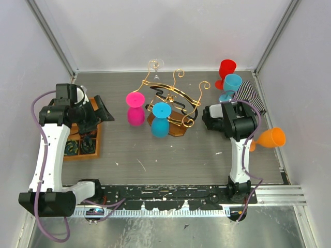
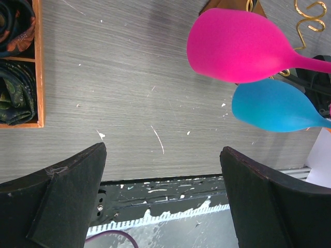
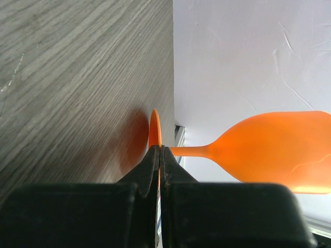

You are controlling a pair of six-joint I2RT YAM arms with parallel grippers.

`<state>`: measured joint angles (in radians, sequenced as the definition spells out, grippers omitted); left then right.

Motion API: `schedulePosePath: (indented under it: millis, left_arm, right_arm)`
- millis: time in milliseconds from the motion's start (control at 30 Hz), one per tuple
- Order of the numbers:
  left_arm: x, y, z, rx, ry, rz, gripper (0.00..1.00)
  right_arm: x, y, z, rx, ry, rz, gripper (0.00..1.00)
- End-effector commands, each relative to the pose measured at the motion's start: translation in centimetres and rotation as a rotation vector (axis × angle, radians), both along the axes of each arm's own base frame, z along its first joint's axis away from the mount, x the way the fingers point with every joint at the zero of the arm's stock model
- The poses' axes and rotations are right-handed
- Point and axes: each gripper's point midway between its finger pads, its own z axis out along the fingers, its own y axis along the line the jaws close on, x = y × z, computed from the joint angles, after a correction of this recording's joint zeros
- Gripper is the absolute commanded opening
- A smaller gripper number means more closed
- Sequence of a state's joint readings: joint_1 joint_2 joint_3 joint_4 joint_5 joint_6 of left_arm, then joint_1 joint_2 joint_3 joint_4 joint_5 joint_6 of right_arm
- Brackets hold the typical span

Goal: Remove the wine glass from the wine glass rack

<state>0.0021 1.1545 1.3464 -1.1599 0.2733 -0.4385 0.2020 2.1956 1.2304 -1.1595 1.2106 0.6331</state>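
The wine glass rack (image 1: 176, 98), gold wire arms on a brown base, stands mid-table. A pink glass (image 1: 135, 109) and a blue glass (image 1: 161, 120) hang from it upside down; both also show in the left wrist view, pink (image 2: 238, 44) and blue (image 2: 274, 106). My right gripper (image 1: 252, 145) is shut on the foot disc (image 3: 155, 132) of an orange wine glass (image 1: 271, 138), away from the rack near the right wall, with its bowl (image 3: 279, 152) pointing at the wall. My left gripper (image 1: 106, 111) is open and empty, left of the rack; its jaws (image 2: 163, 155) stand wide apart.
An orange compartment tray (image 1: 83, 142) with rolled dark cloths lies at the left under my left arm. A red glass (image 1: 226, 72) and a light blue glass (image 1: 231, 85) stand at the back right by a striped cloth (image 1: 254, 97). A clear glass (image 1: 155, 66) is behind the rack.
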Motion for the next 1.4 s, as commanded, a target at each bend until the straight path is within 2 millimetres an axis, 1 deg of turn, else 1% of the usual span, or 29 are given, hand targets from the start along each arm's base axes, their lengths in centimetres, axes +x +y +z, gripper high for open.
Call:
schedulePosePath:
  millis: [0, 133, 300, 533, 633, 700, 800, 833, 867, 933, 967, 1000, 1067, 1100, 1133, 1300, 1367]
  left_arm:
    - [-0.4, 0.1, 0.4, 0.013, -0.018, -0.01, 0.98]
    - [-0.4, 0.1, 0.3, 0.011, -0.013, -0.009, 0.98]
    - [-0.5, 0.2, 0.2, 0.014, -0.011, -0.011, 0.98]
    - [-0.5, 0.2, 0.1, 0.016, -0.008, -0.009, 0.98]
    - [-0.5, 0.3, 0.1, 0.019, -0.008, -0.01, 0.98]
    - [-0.4, 0.3, 0.0, 0.019, -0.005, -0.009, 0.98]
    - [-0.4, 0.3, 0.0, 0.021, -0.004, -0.009, 0.98]
    - [-0.4, 0.3, 0.0, 0.023, -0.005, -0.011, 0.98]
    - [-0.4, 0.4, 0.0, 0.024, -0.004, -0.009, 0.98]
    - [-0.4, 0.4, 0.0, 0.026, -0.003, -0.01, 0.98]
    - [-0.4, 0.4, -0.1, 0.026, -0.002, -0.01, 0.98]
    - [-0.4, 0.4, -0.1, 0.025, -0.001, -0.009, 0.98]
    - [-0.3, 0.4, -0.1, 0.025, -0.001, -0.01, 0.98]
    - [-0.3, 0.4, -0.1, 0.025, 0.0, -0.009, 0.98]
    - [-0.3, 0.3, -0.2, 0.024, 0.0, -0.01, 0.98]
    - [-0.2, 0.4, -0.2, 0.025, 0.001, -0.011, 0.98]
    - [-0.3, 0.3, -0.2, 0.025, 0.001, -0.011, 0.98]
  right_arm:
    - [1.0, 0.4, 0.3, -0.001, -0.057, 0.006, 0.01]
    - [1.1, 0.7, -0.5, 0.038, -0.05, 0.001, 0.01]
    - [1.5, 1.5, -1.7, 0.121, -0.043, 0.002, 0.09]
    - [1.8, 2.5, -2.6, 0.149, -0.032, 0.022, 0.18]
    - [1.9, 3.0, -3.1, 0.172, -0.033, 0.026, 0.25]
    - [1.8, 3.2, -3.5, 0.182, -0.03, 0.028, 0.32]
    - [1.9, 3.6, -3.8, 0.202, -0.033, 0.027, 0.37]
    - [2.0, 3.8, -3.9, 0.213, -0.034, 0.026, 0.4]
    - [2.0, 4.0, -4.0, 0.225, -0.039, 0.027, 0.45]
    - [2.1, 4.7, -4.2, 0.265, -0.048, 0.028, 0.59]
    - [2.2, 5.0, -4.2, 0.286, -0.054, 0.028, 0.64]
    - [2.4, 5.3, -4.2, 0.309, -0.059, 0.029, 0.67]
    - [2.6, 6.0, -4.2, 0.361, -0.069, 0.029, 0.86]
    - [2.8, 6.4, -4.2, 0.386, -0.078, 0.029, 0.97]
    - [2.9, 6.7, -4.1, 0.409, -0.083, 0.032, 1.0]
    - [3.7, 7.9, -3.7, 0.502, -0.101, 0.046, 1.0]
    - [3.8, 8.7, -3.9, 0.558, -0.098, 0.05, 1.0]
